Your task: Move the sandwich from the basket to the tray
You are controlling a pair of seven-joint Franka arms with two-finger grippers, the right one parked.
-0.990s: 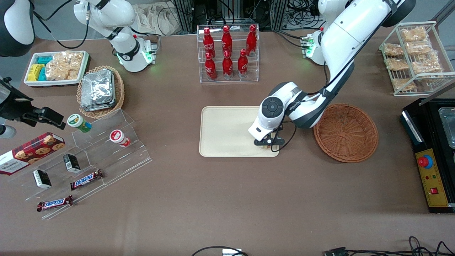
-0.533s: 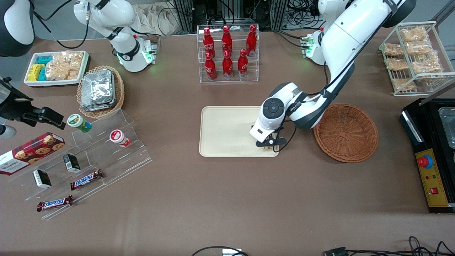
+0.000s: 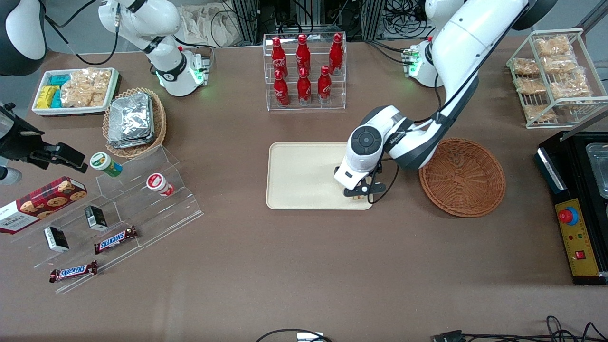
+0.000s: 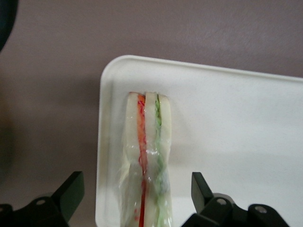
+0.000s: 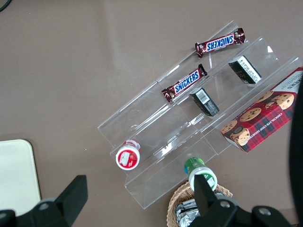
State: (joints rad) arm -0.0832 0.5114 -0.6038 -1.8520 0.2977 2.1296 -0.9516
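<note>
The small triangular sandwich of pale bread with red and green filling (image 4: pixel 146 156) is seen standing on its edge on the flat beige plastic tray with a low raised rim (image 3: pixel 294 190), close to the tray corner nearest the round reddish-brown woven wicker basket (image 3: pixel 463 176), which is shown without contents right of centre in the front view. That corner is presumably chosen because it is the shortest reach from the basket. The left arm's two-finger gripper (image 4: pixel 137 191) is held directly above the sandwich with its black fingers (image 4: pixel 71 189) spread wide, apart from the bread on both sides, so the sandwich appears released and lies between them untouched. The placing is judged done, with only a lift away remaining.
</note>
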